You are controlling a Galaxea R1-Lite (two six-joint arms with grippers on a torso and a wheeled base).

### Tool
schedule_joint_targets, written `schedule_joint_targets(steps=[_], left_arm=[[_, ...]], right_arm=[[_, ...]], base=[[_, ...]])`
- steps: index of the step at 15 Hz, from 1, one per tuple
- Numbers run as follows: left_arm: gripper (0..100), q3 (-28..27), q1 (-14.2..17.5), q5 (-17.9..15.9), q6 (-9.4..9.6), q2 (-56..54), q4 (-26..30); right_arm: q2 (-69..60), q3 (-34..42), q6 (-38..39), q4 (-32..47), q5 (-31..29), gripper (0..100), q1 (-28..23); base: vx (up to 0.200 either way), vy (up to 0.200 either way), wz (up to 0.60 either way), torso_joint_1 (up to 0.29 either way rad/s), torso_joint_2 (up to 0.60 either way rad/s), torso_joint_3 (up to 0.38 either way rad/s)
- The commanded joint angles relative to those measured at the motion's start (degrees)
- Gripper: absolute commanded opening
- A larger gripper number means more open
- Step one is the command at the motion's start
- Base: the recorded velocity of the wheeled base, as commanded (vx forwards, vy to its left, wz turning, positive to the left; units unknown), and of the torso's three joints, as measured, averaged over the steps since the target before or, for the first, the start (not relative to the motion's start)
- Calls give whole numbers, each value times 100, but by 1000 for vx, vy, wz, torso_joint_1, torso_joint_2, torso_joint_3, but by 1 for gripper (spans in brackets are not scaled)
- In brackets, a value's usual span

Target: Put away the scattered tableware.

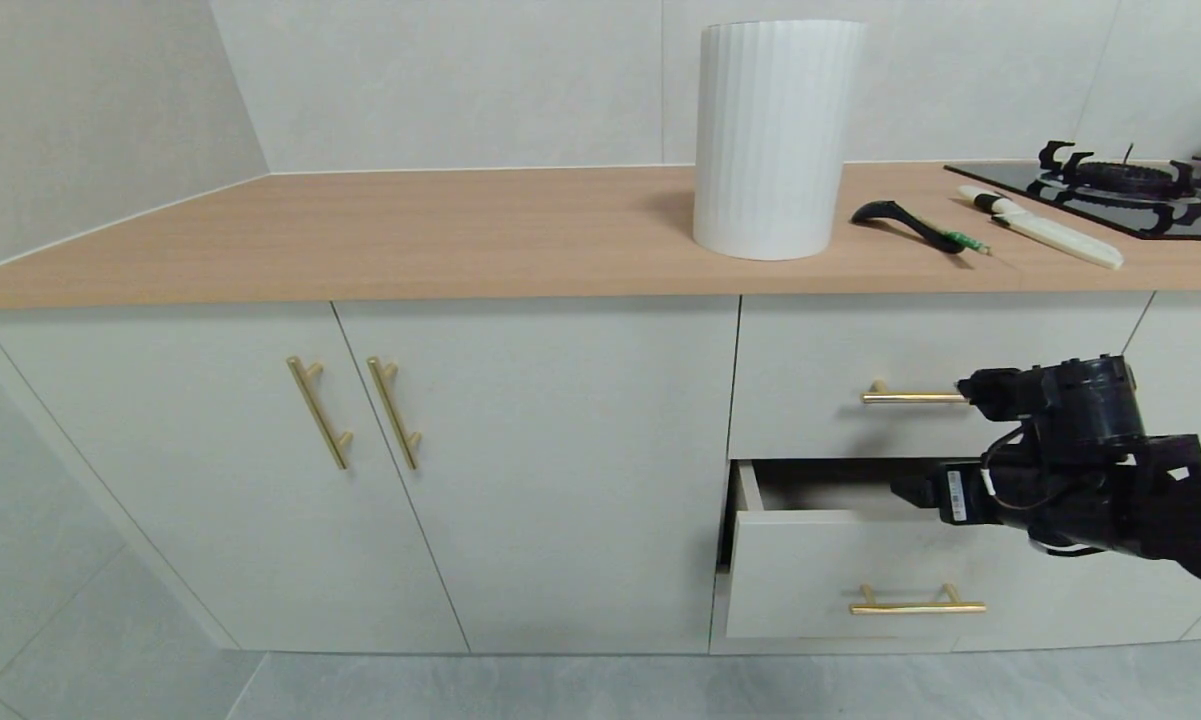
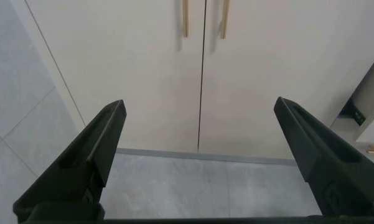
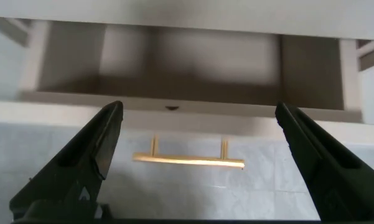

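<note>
Along the left of the head view, a wooden worktop (image 1: 410, 235) runs over a pair of pale cupboard doors (image 1: 210, 480), each with a slanting gold handle (image 1: 318, 412) beside the seam between them. The left gripper (image 2: 199, 107) is low in front of these same doors, above the grey floor (image 2: 199, 186). Its two black fingers (image 2: 99, 143) are spread wide with nothing between them.

Further right on the worktop stands a tall white ribbed canister (image 1: 772, 140). Just beside it, to the right, lies a spoon (image 1: 915, 228) with a black bowl and a green end to its handle, pointing towards the front edge. Near the spoon but apart from it lies a knife (image 1: 1045, 228), set at a slant, its pale blade towards the front edge and its handle end close to the black hob (image 1: 1010, 180) at the far right.

Below the spoon and knife are two drawers. The upper drawer (image 1: 860, 340) is closed, with a gold bar handle (image 1: 910, 397). The lower drawer (image 1: 810, 575) is pulled out, its own bar handle (image 1: 917, 605) on the front panel. The right gripper (image 1: 920, 492) is just above the open lower drawer, pointing into it. From the right wrist, its fingers (image 3: 102, 140) are wide apart and hold nothing, with the inside of the drawer and its handle showing between them.
</note>
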Motion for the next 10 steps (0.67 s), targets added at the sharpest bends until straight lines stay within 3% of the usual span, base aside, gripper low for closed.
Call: schedule_joint_targets(steps=[1, 5, 10], left_arm=[[100, 0, 2, 4, -4, 7, 0], [100, 0, 2, 4, 5, 7, 0], [100, 0, 2, 4, -4, 7, 0]], right_arm=[[474, 30, 3, -124, -90, 100, 88], [860, 39, 206, -607, -309, 100, 220], [895, 101, 188, -625, -353, 100, 220]], base=[[0, 0, 0, 0, 0, 0], [0, 0, 0, 0, 0, 0], [0, 0, 0, 0, 0, 0]])
